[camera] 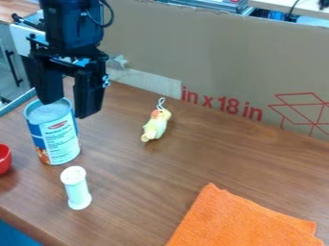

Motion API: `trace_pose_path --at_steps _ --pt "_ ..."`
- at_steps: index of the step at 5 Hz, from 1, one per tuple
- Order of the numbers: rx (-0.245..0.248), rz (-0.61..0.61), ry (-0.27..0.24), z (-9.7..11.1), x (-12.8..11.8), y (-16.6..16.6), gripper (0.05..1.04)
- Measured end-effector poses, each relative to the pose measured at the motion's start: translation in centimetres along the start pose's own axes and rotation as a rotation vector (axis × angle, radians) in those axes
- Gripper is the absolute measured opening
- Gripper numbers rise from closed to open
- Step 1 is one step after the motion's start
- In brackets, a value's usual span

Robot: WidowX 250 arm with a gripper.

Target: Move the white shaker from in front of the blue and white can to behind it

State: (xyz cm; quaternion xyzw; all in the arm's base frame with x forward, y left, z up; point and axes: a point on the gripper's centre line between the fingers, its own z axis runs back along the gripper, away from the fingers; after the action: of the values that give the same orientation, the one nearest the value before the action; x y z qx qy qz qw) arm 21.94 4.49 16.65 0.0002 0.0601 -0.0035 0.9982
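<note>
Labelled can (58,137) standing upright, long axis near vertical, at the left of the worktop (151,185), directly below and slightly toward the camera from the hand. Behind runs a cardboard panel (212,57) bearing large red print and a line-drawn box. A folded orange cloth (241,221) occupies the near right. The black hand (67,108) hangs from the upper left, released, its two fingers (89,93) well parted; one overlaps the can's rim in view, the other hangs beyond its right side. Whether either touches cannot be told. The can's label is blue and white, with a red emblem, lines of fine text and a food picture low down. Right of the can lies a yellow-green bird figurine (155,126) with a string loop; nearer the camera stands a white flanged cylinder (76,190). A red cup or bowl (4,159) shows at the left edge.
</note>
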Motion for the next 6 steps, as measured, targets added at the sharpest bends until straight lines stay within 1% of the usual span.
trace_pose_path --at_steps 1,2,3,4,5,6 --pt "-0.003 0.001 0.024 -0.6 0.0 0.0 1.0" --pt "0.047 -0.026 0.001 -2.0 0.7 -0.1 1.0" --pt "0.115 -0.071 -0.017 -3.7 0.8 -0.4 1.0" --pt "0.07 -0.098 -0.035 -5.0 0.8 -0.3 1.0" --pt "0.037 -0.063 -0.02 -6.6 0.6 0.8 1.0" --pt "0.031 -0.052 -0.02 -7.7 0.8 1.4 1.0"
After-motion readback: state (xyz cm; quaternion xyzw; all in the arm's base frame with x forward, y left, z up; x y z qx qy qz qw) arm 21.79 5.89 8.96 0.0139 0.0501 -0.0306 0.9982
